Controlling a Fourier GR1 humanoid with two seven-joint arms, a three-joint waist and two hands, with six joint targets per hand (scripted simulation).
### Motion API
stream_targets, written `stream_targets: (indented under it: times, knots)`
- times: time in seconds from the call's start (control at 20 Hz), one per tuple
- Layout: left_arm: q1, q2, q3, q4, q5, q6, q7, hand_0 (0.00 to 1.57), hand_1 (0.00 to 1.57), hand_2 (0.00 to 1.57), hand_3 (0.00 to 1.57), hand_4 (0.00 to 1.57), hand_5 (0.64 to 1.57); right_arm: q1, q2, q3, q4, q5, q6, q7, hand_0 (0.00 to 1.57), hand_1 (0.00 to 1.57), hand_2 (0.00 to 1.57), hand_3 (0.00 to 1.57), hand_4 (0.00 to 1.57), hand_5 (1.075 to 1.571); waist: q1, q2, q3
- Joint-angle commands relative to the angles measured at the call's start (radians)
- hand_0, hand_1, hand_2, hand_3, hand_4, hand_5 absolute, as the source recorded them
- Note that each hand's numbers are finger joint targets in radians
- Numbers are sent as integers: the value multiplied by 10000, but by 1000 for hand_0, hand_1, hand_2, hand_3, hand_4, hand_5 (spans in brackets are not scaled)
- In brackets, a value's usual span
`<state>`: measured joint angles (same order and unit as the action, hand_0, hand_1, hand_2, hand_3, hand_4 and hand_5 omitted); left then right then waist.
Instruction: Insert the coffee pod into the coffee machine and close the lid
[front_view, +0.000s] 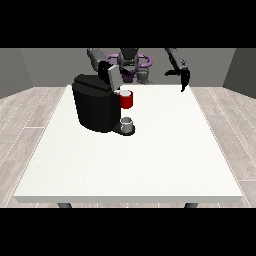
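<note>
A black coffee machine stands on a white table, its lid raised. A red pod holder sits at the machine's front, a small grey cup below it. The coffee pod itself cannot be made out — whether it is inserted is unclear. The lid is yet to close. The hand at the view's right hangs with relaxed fingers, holding nothing; the other hand is hidden.

Coffee machine bulky at table's far corner, view's left; wide bare tabletop elsewhere
</note>
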<state>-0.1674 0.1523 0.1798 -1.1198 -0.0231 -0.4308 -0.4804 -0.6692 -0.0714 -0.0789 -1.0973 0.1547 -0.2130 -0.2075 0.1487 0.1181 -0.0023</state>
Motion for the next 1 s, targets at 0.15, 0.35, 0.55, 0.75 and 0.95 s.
stream_targets:
  times: [0.15,0.35,0.55,0.75,0.95]
  knots:
    - [-584,221,-39,214,44,-255,105,0,0,0,0,394,1571,-1105,160,618,355,713,-345,600,0,0,0,0,421,1571,685,422,18]
    - [-618,512,230,678,388,-758,-134,0,0,0,0,343,1571,-1093,149,846,16,940,-613,1050,0,0,0,0,374,1571,643,467,15]
    - [-613,209,-155,548,-21,-434,-397,0,0,0,0,347,1571,-2027,-103,790,424,1139,-569,1235,0,0,0,0,375,1571,949,706,19]
    - [-989,465,296,1332,159,-310,-406,0,0,0,0,315,1571,-2499,375,1455,291,1492,-275,1482,0,0,0,0,383,1571,401,483,17]
    - [-265,-58,-332,540,196,-616,152,0,0,0,0,385,1571,-2171,697,1110,883,1058,-417,1026,0,0,0,0,393,1571,1015,-195,27]
